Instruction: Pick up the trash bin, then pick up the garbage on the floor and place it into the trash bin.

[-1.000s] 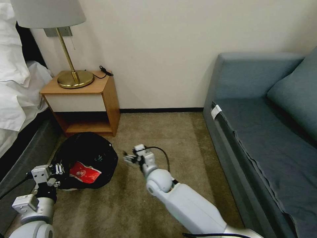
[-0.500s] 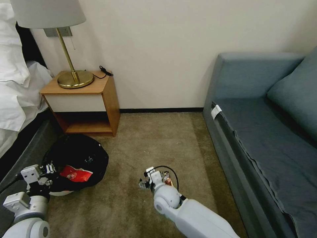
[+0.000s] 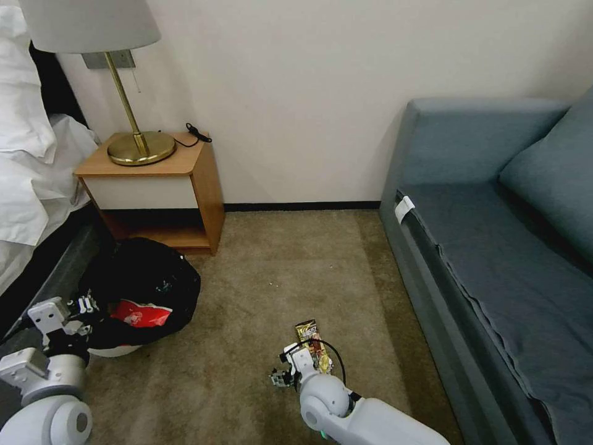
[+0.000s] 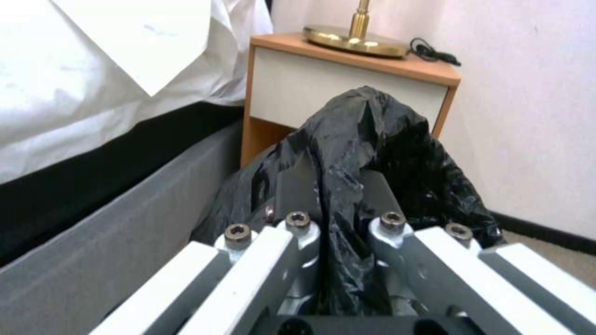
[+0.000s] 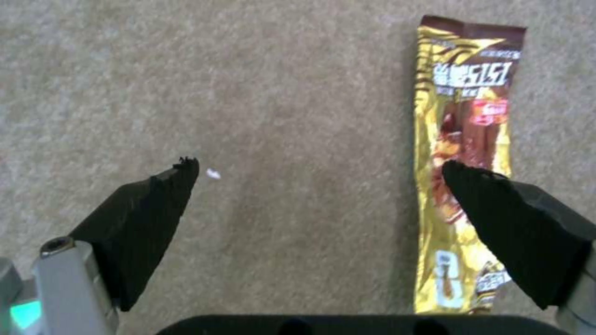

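R gripper [image 5: 320,174] fingers spread wide above carpet [image 5: 279,93]; brown-gold wrapper [image 5: 465,153] under one fingertip, off-centre. L gripper [image 4: 338,228] pinching bag rim, trash bin [image 3: 139,293] held by nightstand [image 3: 185,167]. Step: grabbing wrapper. Next probably needs sideways shift to straddle it.

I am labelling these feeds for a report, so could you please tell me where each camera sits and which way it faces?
Head view: on the robot's head, looking forward and down at the carpet, nightstand and sofa; both arms show.
Left wrist view: on the left arm, looking along the left gripper, jaws shut on the trash bin bag rim, toward the nightstand.
Right wrist view: on the right arm, looking down past the open right gripper at the brown-gold snack wrapper.
Shared: the head view also shows the bin, nightstand and wrapper.
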Controlling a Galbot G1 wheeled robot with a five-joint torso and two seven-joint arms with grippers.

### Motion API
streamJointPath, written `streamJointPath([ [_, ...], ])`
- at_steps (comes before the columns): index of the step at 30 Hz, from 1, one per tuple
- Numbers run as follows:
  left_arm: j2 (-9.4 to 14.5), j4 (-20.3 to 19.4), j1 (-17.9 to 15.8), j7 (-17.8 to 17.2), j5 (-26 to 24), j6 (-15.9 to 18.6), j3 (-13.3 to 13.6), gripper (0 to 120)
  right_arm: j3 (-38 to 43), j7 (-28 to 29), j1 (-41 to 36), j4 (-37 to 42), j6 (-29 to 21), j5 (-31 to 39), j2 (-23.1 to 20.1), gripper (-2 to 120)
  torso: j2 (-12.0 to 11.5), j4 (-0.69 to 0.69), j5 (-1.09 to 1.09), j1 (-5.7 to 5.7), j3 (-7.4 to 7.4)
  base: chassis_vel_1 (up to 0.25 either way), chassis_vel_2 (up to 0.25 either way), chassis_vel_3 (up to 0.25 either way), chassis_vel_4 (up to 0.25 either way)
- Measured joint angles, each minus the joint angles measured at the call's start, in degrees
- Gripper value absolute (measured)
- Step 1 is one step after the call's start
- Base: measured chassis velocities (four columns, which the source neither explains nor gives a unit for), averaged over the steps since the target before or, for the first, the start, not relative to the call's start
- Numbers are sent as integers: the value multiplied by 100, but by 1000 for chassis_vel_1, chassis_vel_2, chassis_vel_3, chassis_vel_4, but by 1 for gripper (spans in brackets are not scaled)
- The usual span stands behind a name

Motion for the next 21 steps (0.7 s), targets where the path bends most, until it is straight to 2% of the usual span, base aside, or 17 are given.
streamJointPath([
  [6, 16, -26, -71, -15, -13, 56, 56, 4, -97, -166, 244, -112, 155, 2, -254, 100, 0, 0, -1, 0, 0, 0, 0, 0, 0],
  [12, 54, 212, -106, 70, 87, 35, 112, 4, -136, -202, 332, -127, 166, 47, -371, 100, 0, 0, -2, 0, 0, 0, 0, 0, 0],
  [21, 376, 427, -78, 105, -198, 221, -1, 4, -53, -246, 433, -88, 156, 29, -614, 100, 0, 0, -1, 0, 0, 0, 0, 0, 0],
])
